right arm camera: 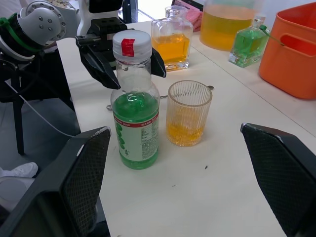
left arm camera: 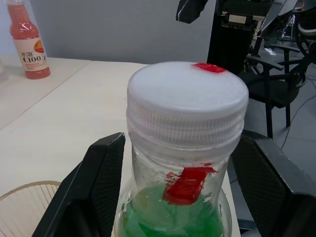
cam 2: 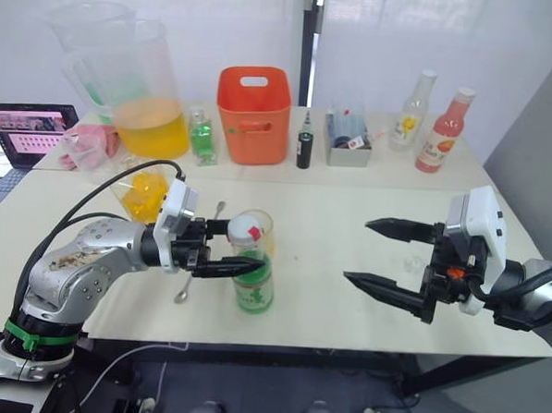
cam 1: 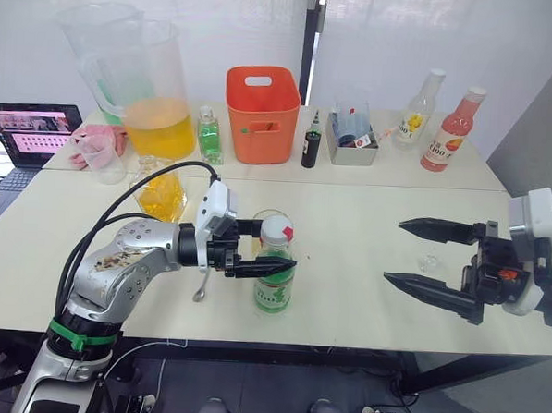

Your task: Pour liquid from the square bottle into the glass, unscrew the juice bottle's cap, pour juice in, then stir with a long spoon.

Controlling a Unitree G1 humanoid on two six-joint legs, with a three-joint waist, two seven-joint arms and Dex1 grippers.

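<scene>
The juice bottle point(cam 1: 274, 282), holding green liquid, stands upright near the table's front edge with its white cap point(cam 1: 276, 230) on. My left gripper point(cam 1: 272, 248) is open, one finger on each side of the bottle's neck just under the cap point(left arm camera: 187, 96); small gaps show beside the neck. Right behind the bottle is the glass point(right arm camera: 189, 113) with a little orange liquid in it. The square bottle point(cam 1: 161, 193) of orange liquid stands to the left. Under my left wrist lies the long spoon point(cam 1: 203, 281). My right gripper point(cam 1: 396, 252) hovers wide open and empty to the right.
Along the back stand two big pitchers point(cam 1: 157, 98), a small green bottle point(cam 1: 208, 135), an orange bucket point(cam 1: 261, 113), a dark little bottle point(cam 1: 311, 145), a grey box point(cam 1: 353, 141), a yellow-labelled bottle point(cam 1: 418, 110) and a pink bottle point(cam 1: 454, 131). A laptop point(cam 1: 30, 129) sits far left. A small clear piece point(cam 1: 428, 264) lies between my right fingers.
</scene>
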